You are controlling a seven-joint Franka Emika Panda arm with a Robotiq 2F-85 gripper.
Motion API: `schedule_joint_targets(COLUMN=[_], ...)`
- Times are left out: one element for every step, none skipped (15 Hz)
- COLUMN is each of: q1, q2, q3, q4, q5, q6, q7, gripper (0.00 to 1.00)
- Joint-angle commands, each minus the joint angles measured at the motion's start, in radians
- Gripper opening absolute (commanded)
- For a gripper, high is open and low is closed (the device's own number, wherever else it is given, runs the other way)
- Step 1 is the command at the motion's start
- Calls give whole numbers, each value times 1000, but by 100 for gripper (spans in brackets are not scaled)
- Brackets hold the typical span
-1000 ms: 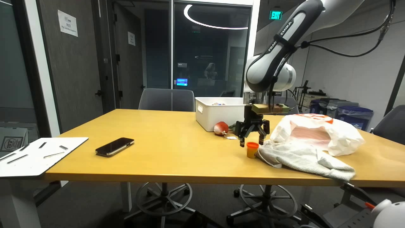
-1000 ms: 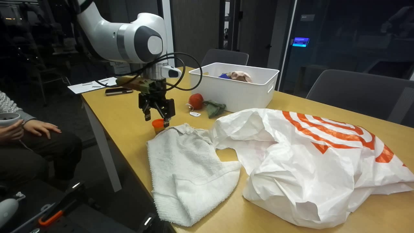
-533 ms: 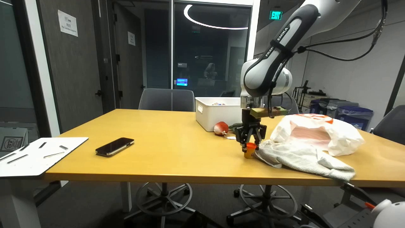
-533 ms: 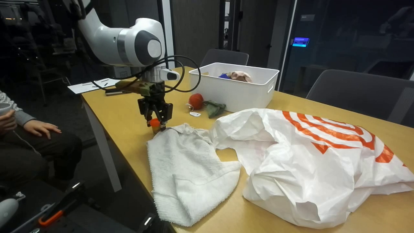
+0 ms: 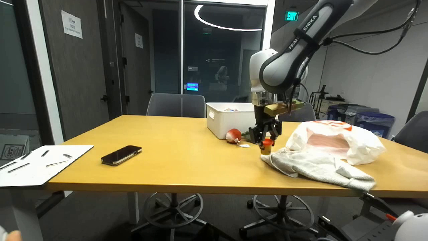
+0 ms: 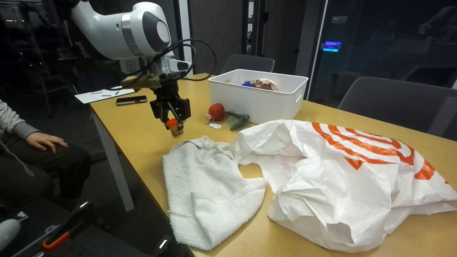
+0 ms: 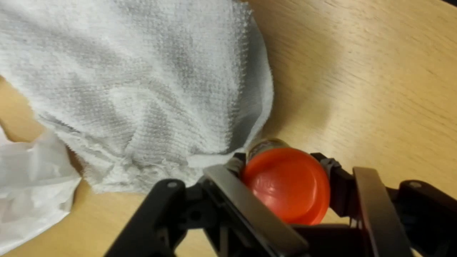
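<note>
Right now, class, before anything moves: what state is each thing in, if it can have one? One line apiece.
Tub: lid on, tilted, seemingly off the table
Pincer: shut on the tub
Box: open, things inside
Towel: rumpled, partly folded
Bag: crumpled, mouth open
Phone: flat, screen dark
Panel: lit
Exit sign: lit

"EXIT" on green sign [image 5: 291,15]; "EMIKA" on arm [image 5: 284,67]

Glossy plastic tub lid [image 7: 287,185], rough cloth towel [image 7: 142,71], smooth wood table [image 7: 378,89]
</note>
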Motion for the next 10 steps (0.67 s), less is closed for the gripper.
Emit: schedule_joint_targets(q1=[5,-16,-35,-61,-85,-114,-143,-171,-196,-218], q2=[-164,-203,-234,-265,-290,-310,-322,-317,-313,-293], q3=[-35,-39,-43,-48,-51,-56,-60,-65,-67,-73], q4=[-68,-85,-99,-115,-127,-140,-148,-150,-148,-142], q5=[-111,-115,-131,-137,-148,-153,-159,-163,-167,-165], q6=[-73,-100,-127,-155,-181,-204,-225,-244,-268,-281], q7=[191,222,258,280,309,329,354,375,402,412], gripper=[24,24,24,24,24,24,24,24,24,24])
